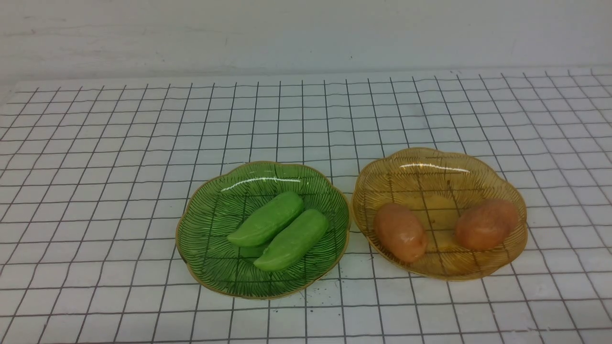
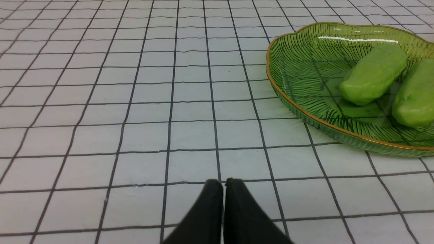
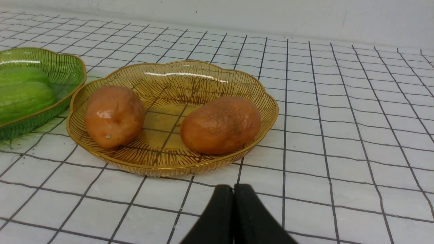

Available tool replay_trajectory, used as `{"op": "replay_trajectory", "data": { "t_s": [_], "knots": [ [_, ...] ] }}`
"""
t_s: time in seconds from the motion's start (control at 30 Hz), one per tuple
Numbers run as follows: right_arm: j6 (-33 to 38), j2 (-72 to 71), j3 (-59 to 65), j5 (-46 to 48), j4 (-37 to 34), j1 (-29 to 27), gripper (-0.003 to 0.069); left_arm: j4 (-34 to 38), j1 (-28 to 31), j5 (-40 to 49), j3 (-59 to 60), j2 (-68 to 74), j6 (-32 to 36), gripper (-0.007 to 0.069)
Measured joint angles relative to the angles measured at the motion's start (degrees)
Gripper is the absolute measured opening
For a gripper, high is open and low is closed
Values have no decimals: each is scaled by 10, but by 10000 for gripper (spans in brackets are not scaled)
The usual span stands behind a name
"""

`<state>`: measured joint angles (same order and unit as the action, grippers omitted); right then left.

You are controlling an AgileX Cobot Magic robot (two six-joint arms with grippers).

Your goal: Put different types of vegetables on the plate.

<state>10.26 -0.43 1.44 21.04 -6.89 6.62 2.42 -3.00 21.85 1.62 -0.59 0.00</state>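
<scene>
Sorting judged complete: both cucumbers (image 1: pixel 292 241) in green plate (image 1: pixel 205 267), both potatoes (image 1: pixel 486 224) in amber plate (image 1: pixel 432 191). Next move: none called for beyond parking arms. Left pincer (image 2: pixel 224 183) closed, empty; right pincer (image 3: pixel 233 189) likewise. In green plate, cucumbers side by side, tapered ends toward eight o'clock. In amber plate, potatoes apart, at about eight and four o'clock. Plates: glossy, translucent, ribbed, scalloped rims. Cucumbers smooth, waxy; potatoes plump, mottled orange-brown. Counter (image 1: pixel 119 191) white, black-gridded.

Soft, dim light — glare streaks on plates (image 1: pixel 239 282), grippers (image 3: pixel 233 203) blurred.
</scene>
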Motion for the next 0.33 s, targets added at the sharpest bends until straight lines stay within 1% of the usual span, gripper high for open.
{"op": "replay_trajectory", "data": {
  "t_s": [0.23, 0.33],
  "knots": [
    [-1, 0, 0, 0, 0, 0, -14, 0, 0, 0, 0, 0, 0, -8],
    [-14, 0, 0, 0, 0, 0, -14, 0, 0, 0, 0, 0, 0, -8]
  ]
}}
